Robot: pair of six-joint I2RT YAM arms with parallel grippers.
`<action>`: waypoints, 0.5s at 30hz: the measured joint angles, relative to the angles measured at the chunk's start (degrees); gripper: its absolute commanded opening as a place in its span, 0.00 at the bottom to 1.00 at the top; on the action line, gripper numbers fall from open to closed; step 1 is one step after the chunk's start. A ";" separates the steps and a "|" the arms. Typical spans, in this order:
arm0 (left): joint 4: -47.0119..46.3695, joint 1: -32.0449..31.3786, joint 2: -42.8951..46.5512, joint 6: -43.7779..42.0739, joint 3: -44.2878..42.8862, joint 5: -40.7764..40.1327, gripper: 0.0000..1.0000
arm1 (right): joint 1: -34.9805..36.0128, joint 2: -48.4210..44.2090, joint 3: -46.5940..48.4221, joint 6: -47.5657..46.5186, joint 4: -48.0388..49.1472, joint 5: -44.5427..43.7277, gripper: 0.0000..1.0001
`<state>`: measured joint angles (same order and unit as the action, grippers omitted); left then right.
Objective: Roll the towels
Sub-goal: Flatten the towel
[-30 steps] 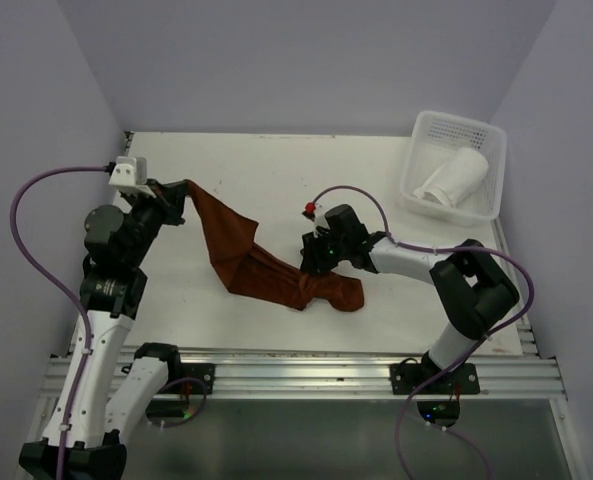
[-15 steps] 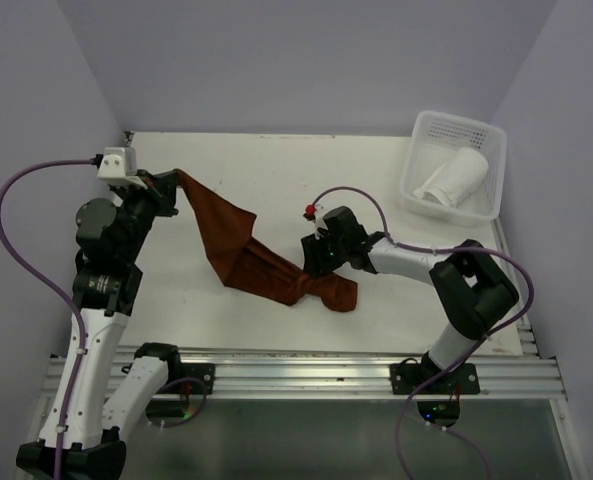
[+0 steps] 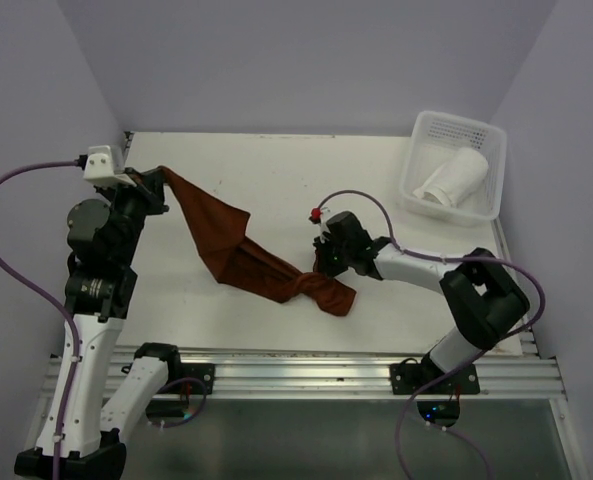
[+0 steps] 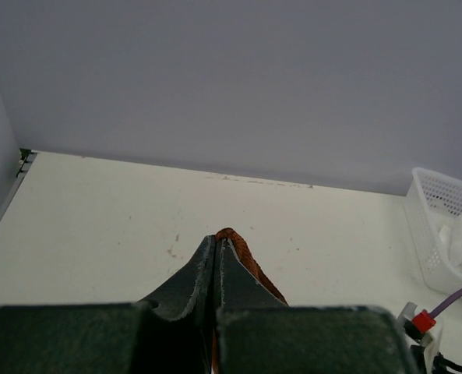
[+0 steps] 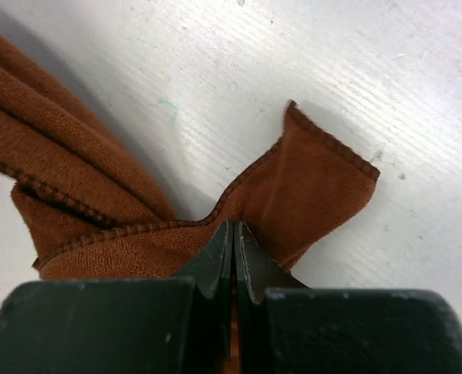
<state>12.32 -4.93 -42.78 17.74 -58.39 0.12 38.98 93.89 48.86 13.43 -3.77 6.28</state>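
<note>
A rust-brown towel hangs stretched from upper left down to the table's middle, its lower end bunched on the table. My left gripper is shut on one corner of the brown towel and holds it raised at the left. My right gripper is shut on the towel's low end, right at the table surface. A white rolled towel lies in the white basket at the back right.
The basket also shows at the right edge of the left wrist view. Purple walls close in the table on left, back and right. The metal rail runs along the near edge.
My left gripper has risen and moved left and back with the towel corner, pulling the cloth tauter. My right gripper has shifted slightly right and shut on the towel's lower end.
</note>
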 measured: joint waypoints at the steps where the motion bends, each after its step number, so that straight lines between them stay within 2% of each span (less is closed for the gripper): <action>1: 0.22 0.00 0.00 -0.02 0.00 -0.50 0.00 | 0.02 -1.31 0.00 0.00 -0.83 -0.52 0.00; 9: 2.80 0.00 0.00 -0.79 -0.15 -4.46 0.00 | 0.02 -23.93 -0.61 0.48 -6.78 -2.82 0.00; 15: 3.58 0.00 0.63 -0.90 -0.46 -6.43 0.00 | 0.02 -41.44 -9.49 3.15 -10.32 -0.85 0.00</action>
<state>15.90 -4.93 -42.15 16.84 -58.85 -6.31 39.00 52.45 39.38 16.58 -14.09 5.43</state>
